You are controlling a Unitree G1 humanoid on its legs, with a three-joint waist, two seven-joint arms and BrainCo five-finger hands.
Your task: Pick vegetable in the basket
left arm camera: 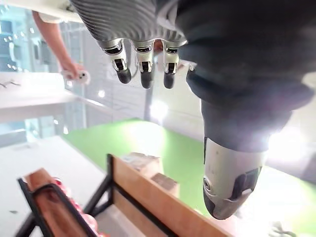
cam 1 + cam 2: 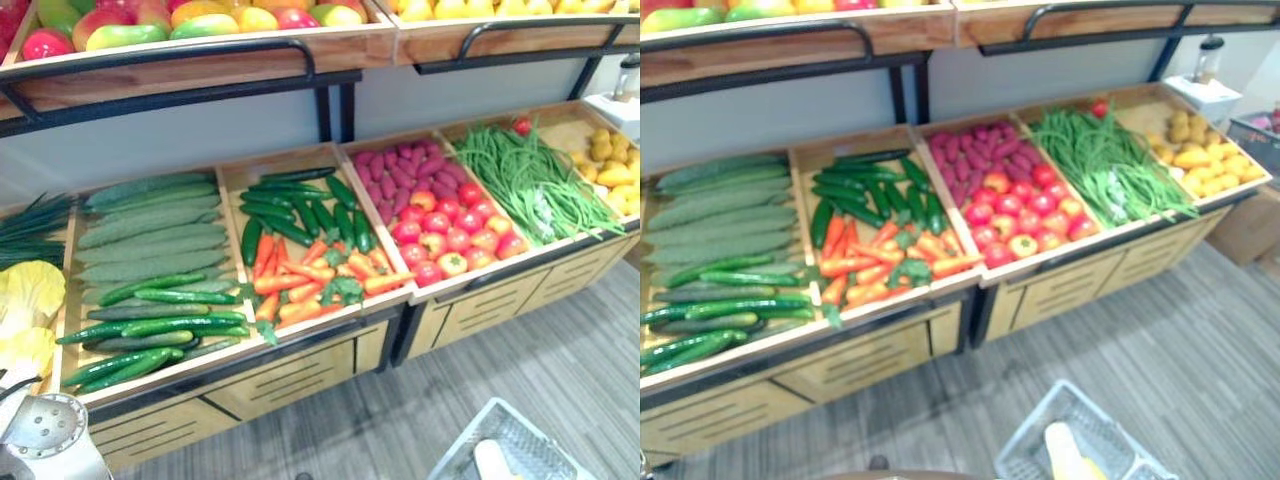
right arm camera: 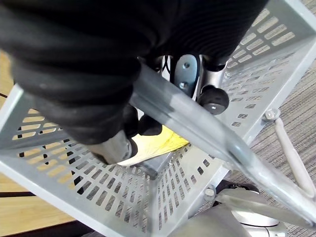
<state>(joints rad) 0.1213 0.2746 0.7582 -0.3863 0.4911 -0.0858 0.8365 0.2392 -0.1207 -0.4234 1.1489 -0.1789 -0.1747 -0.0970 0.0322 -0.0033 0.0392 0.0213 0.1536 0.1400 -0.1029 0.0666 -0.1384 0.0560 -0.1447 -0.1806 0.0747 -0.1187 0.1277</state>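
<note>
Grey plank floor point(image 2: 1160, 330) runs in front of a long wooden counter point(image 2: 300, 375) split into bins, with a shelf point(image 2: 200, 65) of fruit above it. From the counter's left end I see leafy vegetables, then cucumbers point(image 2: 150, 235), then carrots point(image 2: 310, 280) at the front of the next bin. Tomatoes point(image 2: 445, 235) sit at the front of the bin after that, and beans point(image 2: 530, 180) lie near the right end.

The basket point(image 2: 1040, 425), grey and perforated, is over the floor before the counter's right half, clear of its front edge. One pale yellow vegetable point(image 2: 1065, 450) lies on the basket's bottom. I cannot tell what kind it is.

My right hand point(image 3: 190, 71) is above the basket with its fingers curled round the handle point(image 3: 222, 148), gripping it. The vegetable shows just below the fingertips, apart from them.

My left hand point(image 1: 144, 64) is raised away from the counter, fingers straight and side by side, thumb point(image 1: 229, 182) held apart, with nothing in its grasp. Past those fingers a person point(image 1: 54, 34) stands well back, holding a small white object.
</note>
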